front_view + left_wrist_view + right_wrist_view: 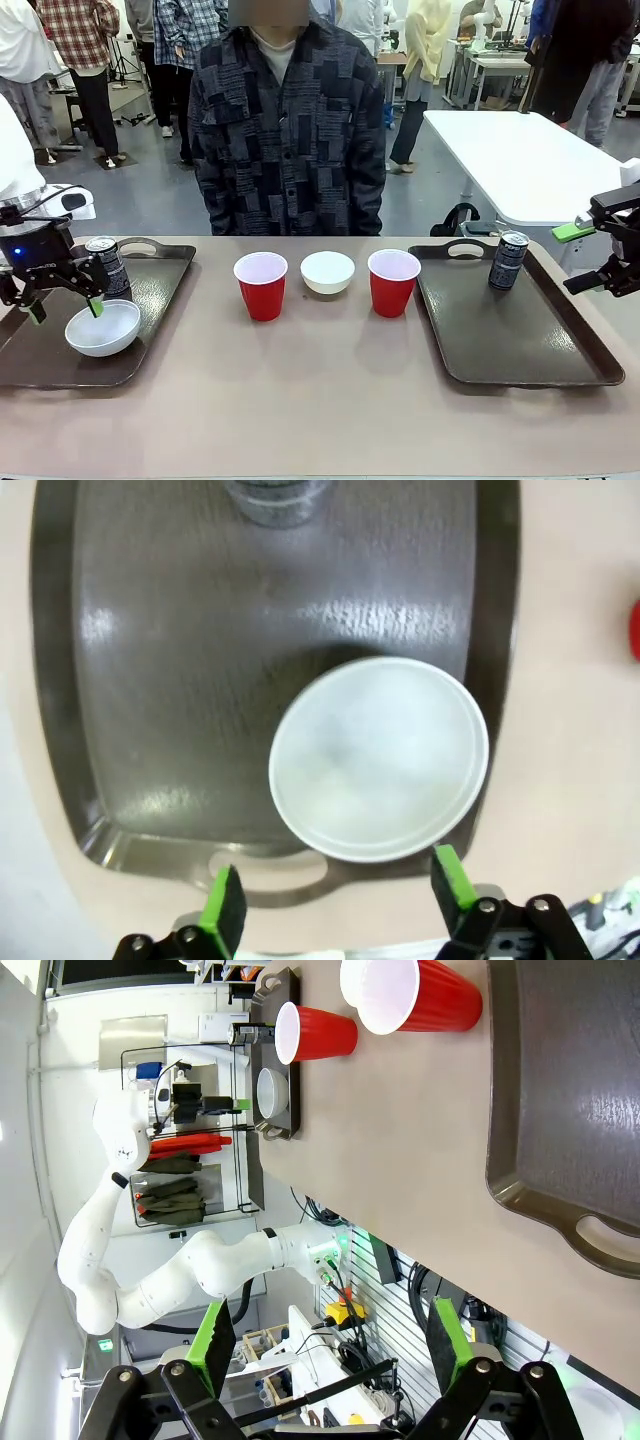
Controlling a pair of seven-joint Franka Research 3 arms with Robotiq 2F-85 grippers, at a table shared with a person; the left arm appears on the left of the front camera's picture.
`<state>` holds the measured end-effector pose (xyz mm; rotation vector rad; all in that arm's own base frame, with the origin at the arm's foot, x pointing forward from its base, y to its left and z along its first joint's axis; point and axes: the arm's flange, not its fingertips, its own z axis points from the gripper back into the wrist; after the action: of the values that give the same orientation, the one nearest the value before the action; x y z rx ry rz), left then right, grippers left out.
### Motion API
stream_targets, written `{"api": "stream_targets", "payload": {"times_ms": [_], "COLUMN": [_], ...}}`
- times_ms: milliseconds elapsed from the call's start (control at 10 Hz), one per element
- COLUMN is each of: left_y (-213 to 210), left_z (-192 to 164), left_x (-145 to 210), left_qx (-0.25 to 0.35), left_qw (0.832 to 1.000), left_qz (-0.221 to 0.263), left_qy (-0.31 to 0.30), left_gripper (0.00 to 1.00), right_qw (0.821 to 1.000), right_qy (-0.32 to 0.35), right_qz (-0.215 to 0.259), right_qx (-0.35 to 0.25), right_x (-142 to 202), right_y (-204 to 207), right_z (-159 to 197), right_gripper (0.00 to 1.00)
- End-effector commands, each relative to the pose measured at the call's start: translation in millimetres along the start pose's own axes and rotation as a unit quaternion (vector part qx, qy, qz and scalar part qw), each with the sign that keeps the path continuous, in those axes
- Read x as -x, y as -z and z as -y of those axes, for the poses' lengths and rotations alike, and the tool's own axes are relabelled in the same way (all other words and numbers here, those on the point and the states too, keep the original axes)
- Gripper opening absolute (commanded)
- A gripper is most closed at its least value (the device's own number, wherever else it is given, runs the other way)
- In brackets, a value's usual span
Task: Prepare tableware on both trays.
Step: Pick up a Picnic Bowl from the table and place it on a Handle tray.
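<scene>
Left tray (pixel 160 290): white bowl (pixel 103 328), left can (pixel 108 266); left gripper (pixel 66 310) spread over the bowl, possibly touching its rim.
Right tray (pixel 520 340): right can (pixel 508 260); right gripper (pixel 585 258) spread, empty.
Between the trays: first red cup (pixel 261 285), second bowl (pixel 328 271), second red cup (pixel 393 282).

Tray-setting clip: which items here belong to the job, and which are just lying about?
Job: left tray, right tray, bowl on left tray, middle bowl, left cup, right cup, left can, right can.
Lying about: white table behind, dark bag.

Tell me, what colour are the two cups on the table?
The cups are red with white insides, clearest in the front view.
</scene>
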<state>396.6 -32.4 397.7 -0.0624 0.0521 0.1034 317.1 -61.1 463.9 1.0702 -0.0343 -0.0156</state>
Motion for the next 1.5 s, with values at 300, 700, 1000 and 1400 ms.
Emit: {"api": "stream_targets", "payload": {"times_ms": [300,700,1000,1400], "left_y": [-29.2,-34.4,-38.3,-33.9], "left_z": [11.0,-21.5,-64.4,-81.5], "left_x": [19.4,11.0,23.6,47.4], "left_qx": [-0.022,0.321,0.497,0.586], "left_qw": [0.999,0.931,0.832,0.771], "left_qz": [-0.013,0.014,0.047,0.139], "left_qy": [0.032,0.172,0.24,0.207], "left_gripper": [1.0,1.0,1.0,1.0], "right_qw": [1.0,1.0,0.99,0.948], "right_qy": [0.001,0.001,0.043,0.055], "right_qz": [-0.001,-0.001,0.019,-0.022], "right_qx": [-0.006,-0.006,0.134,0.312], "right_x": [0.0,0.0,23.8,7.0], "right_y": [1.2,1.2,-1.7,41.5], "right_z": [-1.0,-1.0,-28.9,-125.2], "right_gripper": [1.0,1.0,1.0,1.0]}}
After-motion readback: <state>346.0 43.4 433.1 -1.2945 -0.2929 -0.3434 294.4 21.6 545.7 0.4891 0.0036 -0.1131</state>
